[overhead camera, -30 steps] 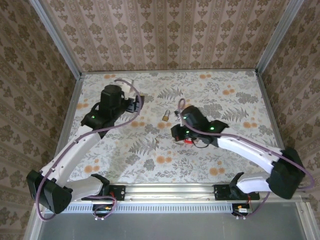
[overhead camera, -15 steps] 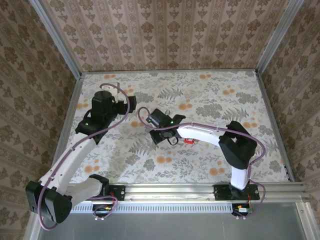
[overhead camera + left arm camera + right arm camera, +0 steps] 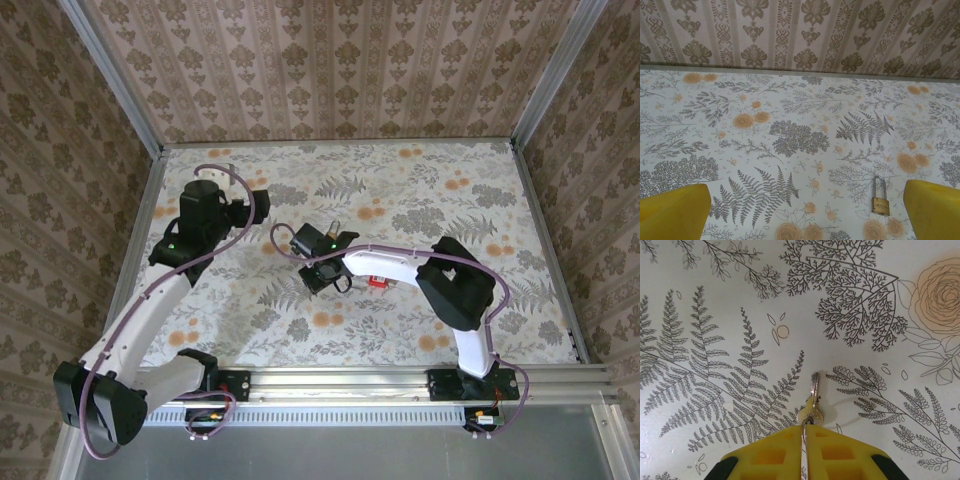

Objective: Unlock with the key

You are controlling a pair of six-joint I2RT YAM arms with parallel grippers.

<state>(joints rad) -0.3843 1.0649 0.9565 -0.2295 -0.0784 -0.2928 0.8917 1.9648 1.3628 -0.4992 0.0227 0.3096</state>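
The key (image 3: 811, 405) is small and silver and hangs on a thin wire ring. My right gripper (image 3: 804, 429) is shut on that ring, with the key's blade sticking out past the yellow fingertips, just above the floral cloth. From above, the right gripper (image 3: 318, 270) sits mid-table, just near and left of the brass padlock (image 3: 331, 229). A small red tag (image 3: 378, 281) lies on the cloth beside the right forearm. The padlock (image 3: 880, 200) lies flat, shackle pointing away, ahead of my open left gripper (image 3: 805, 215) and toward its right finger. The left gripper (image 3: 256, 206) is back left.
The table (image 3: 470, 200) wears a floral cloth and is walled by patterned panels at the back and both sides. The right arm's elbow (image 3: 450, 285) folds over the right half. A metal rail (image 3: 330, 380) runs along the near edge.
The right arm has folded and carried its gripper leftward, close to the padlock. The left gripper drew back slightly to the left and opened a touch wider. The red tag stayed put.
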